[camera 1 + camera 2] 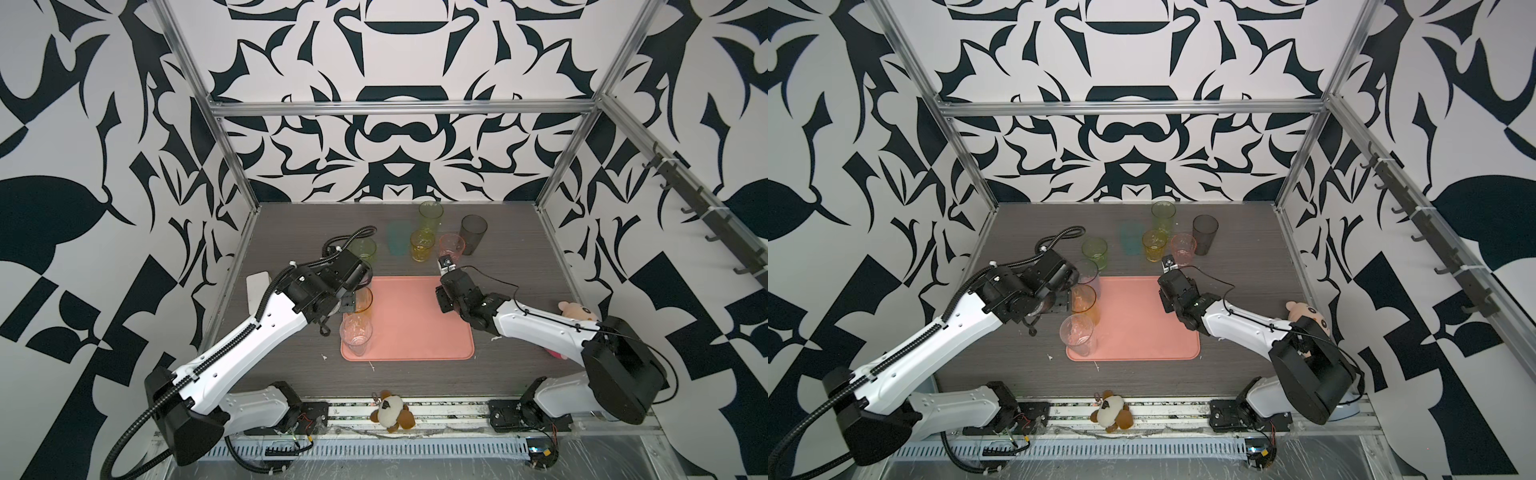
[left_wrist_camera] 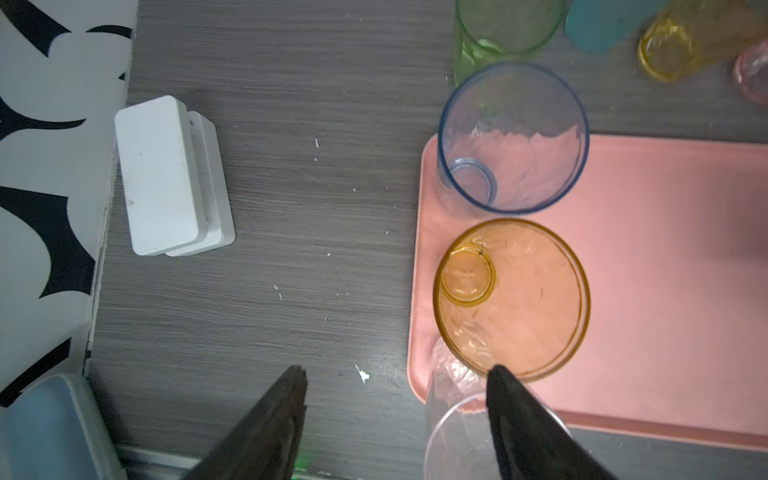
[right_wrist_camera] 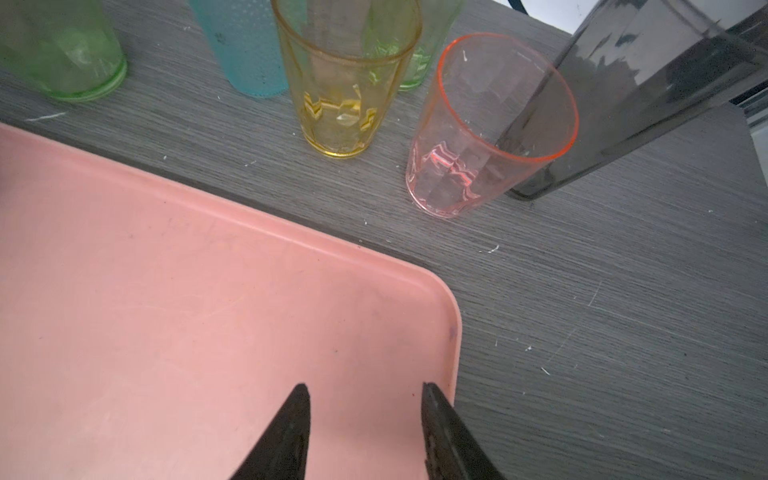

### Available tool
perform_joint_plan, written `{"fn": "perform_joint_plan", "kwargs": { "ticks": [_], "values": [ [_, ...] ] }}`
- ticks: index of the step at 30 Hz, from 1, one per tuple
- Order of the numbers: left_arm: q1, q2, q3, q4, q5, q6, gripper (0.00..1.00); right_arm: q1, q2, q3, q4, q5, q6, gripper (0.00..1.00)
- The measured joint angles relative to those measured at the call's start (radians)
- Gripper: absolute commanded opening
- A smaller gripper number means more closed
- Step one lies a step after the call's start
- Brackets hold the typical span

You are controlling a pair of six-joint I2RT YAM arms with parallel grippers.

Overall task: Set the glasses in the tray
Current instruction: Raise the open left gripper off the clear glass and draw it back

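Grey tabletop (image 1: 291,232) bearing the pink tray (image 1: 415,324): blue glass (image 2: 513,137), orange glass (image 2: 511,299) and clear glass (image 1: 355,336) stand along its left-arm edge; six more glasses (image 1: 422,245) wait beyond. Jaws apart and empty, the left gripper (image 2: 397,374) should rise straight, sparing rims; the right gripper (image 3: 365,390), likewise apart and empty, hovers near the pink glass (image 3: 490,124).

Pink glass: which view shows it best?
Right wrist view: the pink glass stands whole and close, upright on the table beside the tray. Both top views show it small; the left wrist view catches only an edge.
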Motion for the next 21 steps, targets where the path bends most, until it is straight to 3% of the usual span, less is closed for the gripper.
{"fn": "perform_joint_plan", "kwargs": {
  "ticks": [12,15,21],
  "values": [
    [0.186,-0.11,-0.082,0.204,-0.047,0.092,0.84,0.0,0.052,-0.001,0.066,0.019,-0.029,0.47],
    [0.215,-0.109,-0.1,0.24,-0.051,0.107,0.9,0.0,0.072,-0.001,0.068,0.021,-0.033,0.47],
    [0.246,-0.109,-0.146,0.33,-0.066,0.125,0.91,0.0,0.074,-0.001,0.079,0.022,-0.041,0.47]
  ]
}}
